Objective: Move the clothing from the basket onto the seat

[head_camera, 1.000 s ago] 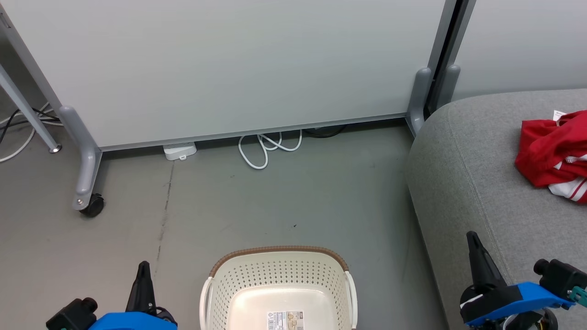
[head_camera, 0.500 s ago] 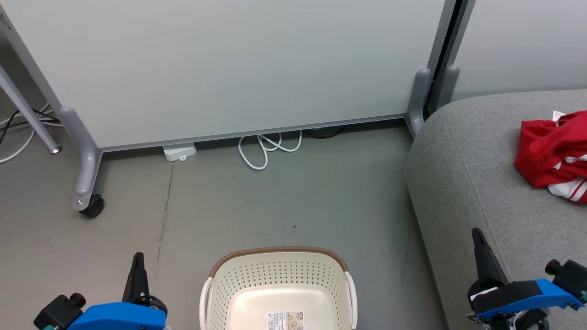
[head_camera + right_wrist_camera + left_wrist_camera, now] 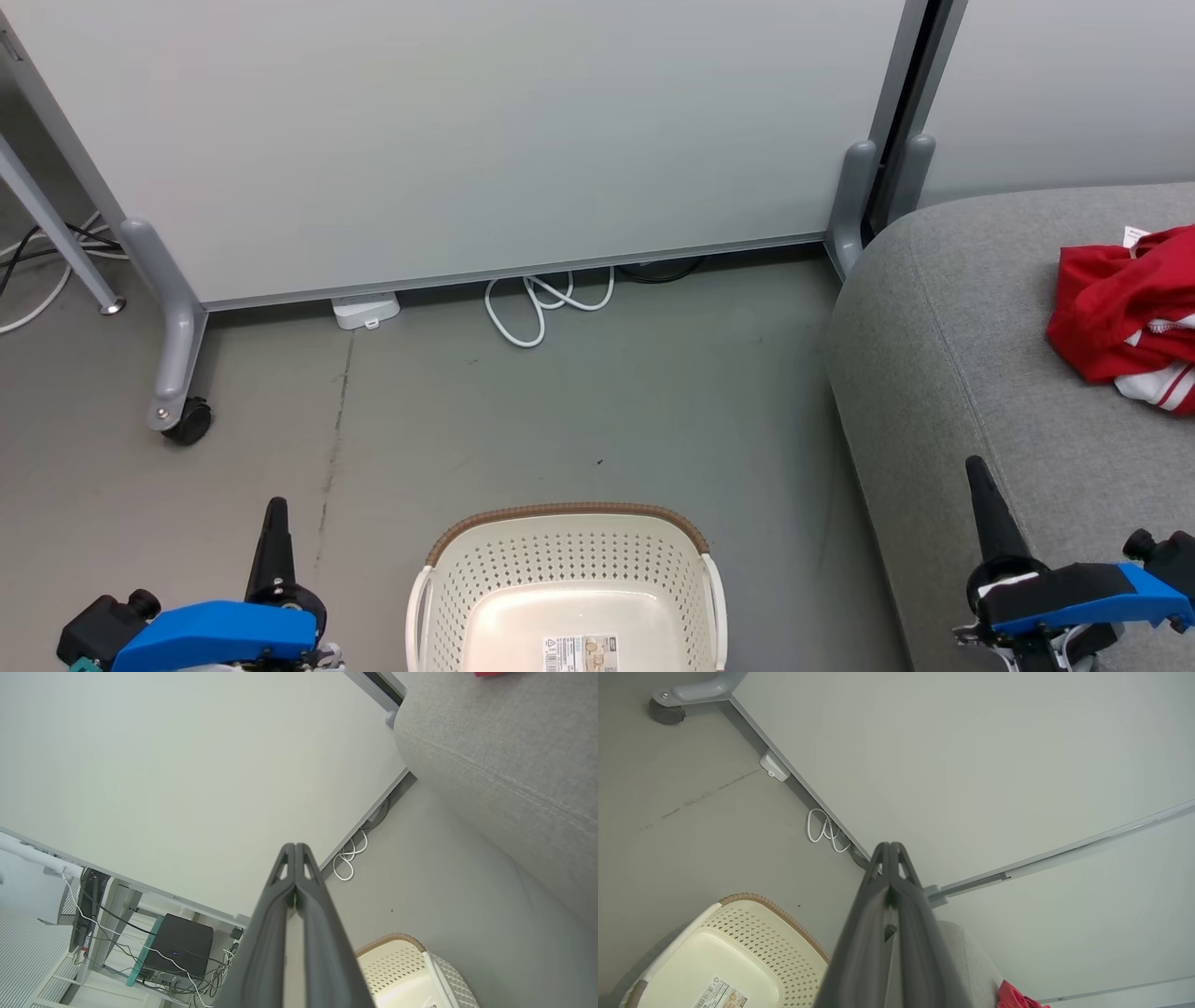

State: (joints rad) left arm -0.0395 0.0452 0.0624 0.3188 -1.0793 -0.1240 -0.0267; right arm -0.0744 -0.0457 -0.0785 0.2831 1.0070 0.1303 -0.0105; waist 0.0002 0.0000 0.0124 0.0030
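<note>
Left gripper [image 3: 275, 523] is seen shifted left and right gripper [image 3: 980, 485] right since a second ago; both finger pairs are pressed together, nothing held; clothing [image 3: 1111, 308] is piled on seat [image 3: 952, 355], well apart from basket [image 3: 560, 551], which is flanked by the grippers.

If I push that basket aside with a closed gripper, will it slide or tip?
Probably slides easily: the basket is thin perforated plastic and the part in view holds only a label, so likely light. The floor under it looks smooth. Tipping seems unlikely given its wide base.
</note>
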